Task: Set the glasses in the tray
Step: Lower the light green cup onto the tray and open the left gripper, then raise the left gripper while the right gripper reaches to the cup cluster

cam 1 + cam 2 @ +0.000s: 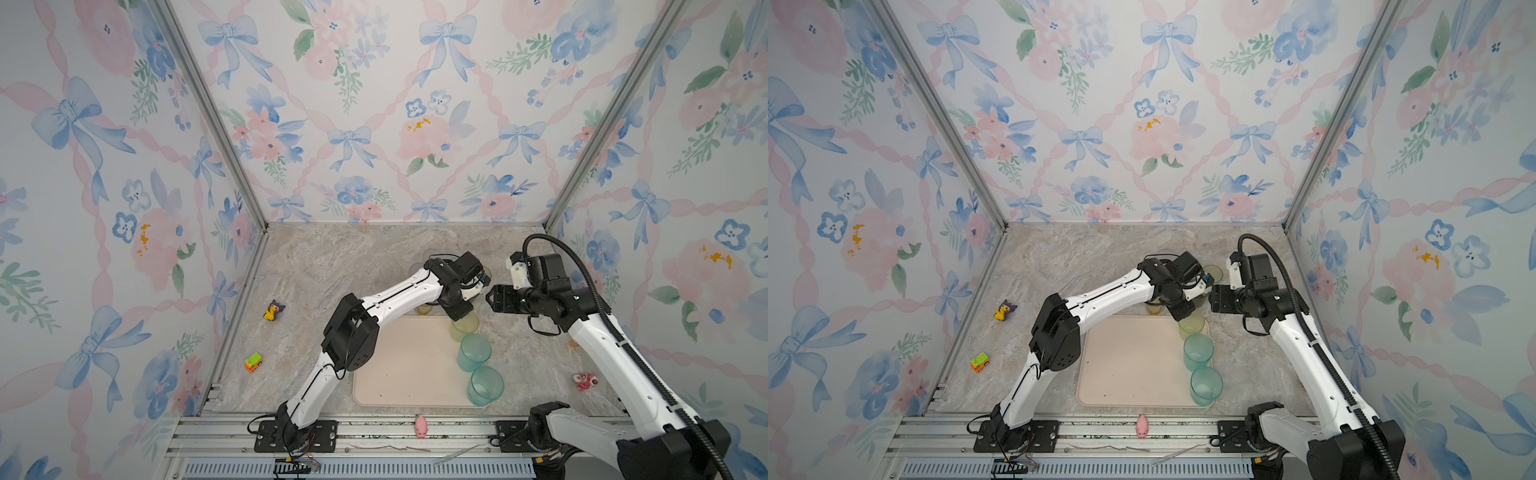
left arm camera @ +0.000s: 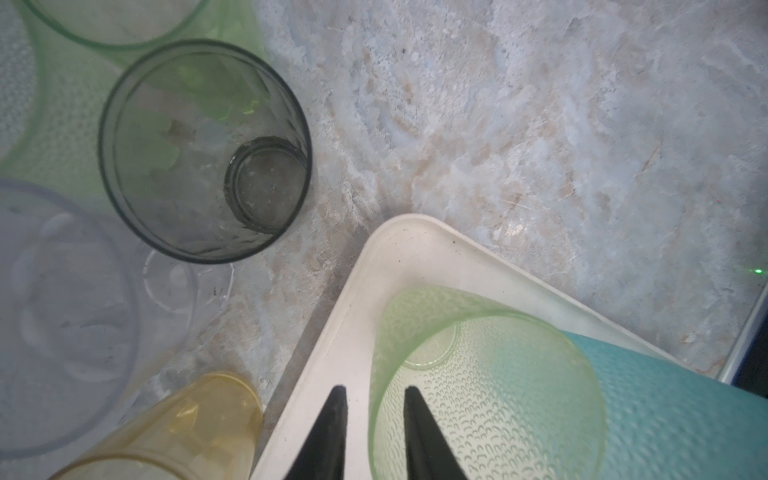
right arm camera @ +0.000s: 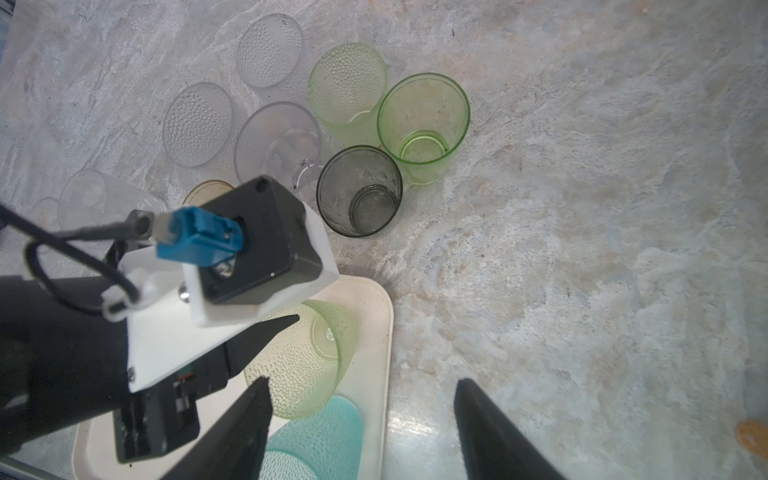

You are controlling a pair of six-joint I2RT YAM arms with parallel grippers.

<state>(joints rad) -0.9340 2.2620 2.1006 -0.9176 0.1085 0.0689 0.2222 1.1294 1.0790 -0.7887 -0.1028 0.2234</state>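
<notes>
We take the tray as our landmark. Three of the glasses stand in it, in a row along its right-hand side in both top views. A pale green glass stands in the far right corner. Two teal glasses come after it toward the near corner.

The left gripper is over that far right corner. In the left wrist view its fingers stand a little apart, one outside the pale green glass and one inside its mouth. The rim runs between them, and a strip of tray shows between the outer finger and the wall, so we see no pinch on it. The right gripper hangs just off the same corner, over the marble-look table. Its fingers are spread wide with nothing between them.

The other glasses stand on the table just beyond the tray's far edge:
- A smoky grey glass is closest to the corner.
- A clear green glass and a pebbled green glass stand behind it.
- An amber glass is beside the far edge.
- Several clear glasses are farther off.

A pink pig toy sits on the rail below the tray's near edge. A toy car lies well to the tray's left.
</notes>
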